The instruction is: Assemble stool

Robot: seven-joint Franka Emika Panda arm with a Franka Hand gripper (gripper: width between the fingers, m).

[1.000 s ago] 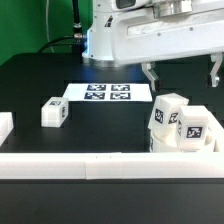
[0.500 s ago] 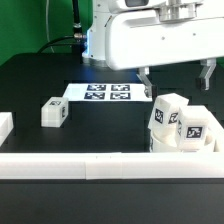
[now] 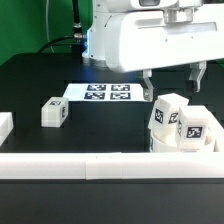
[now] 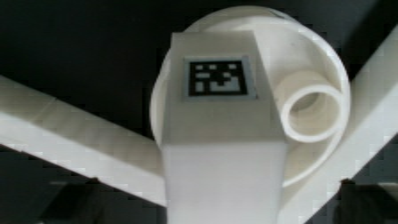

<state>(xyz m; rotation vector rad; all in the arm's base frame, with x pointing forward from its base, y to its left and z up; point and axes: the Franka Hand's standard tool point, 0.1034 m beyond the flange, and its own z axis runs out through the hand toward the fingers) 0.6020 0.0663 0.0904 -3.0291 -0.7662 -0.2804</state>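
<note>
**Open fingers lining up over the 2 upright legs**

The stool is partly put together, with two legs standing in the seat. A first upright leg (image 3: 167, 114) and a second upright leg (image 3: 193, 127) are standing just beside each other at the exterior view's right, close behind the long white bar (image 3: 90, 165). In the wrist view, a tagged leg is filling the middle of the picture with the round seat (image 4: 302, 40) showing behind it. How firmly either leg is sitting in its socket cannot be told. A loose leg (image 3: 53, 113) is lying on its side on the worktop (image 3: 40, 80), well apart, toward the exterior view's left, near the marker board (image 3: 105, 93).

The fingers (image 3: 149, 85) are hanging spread wide above the first upright leg, gripping nothing and touching nothing.

The step in hand looks like an approach to grasp that leg. The next move is calling for a straight descent with 1 finger on each side of the leg. It must not nudge the second leg so close by. A firm closing on the flat faces would follow.
</note>
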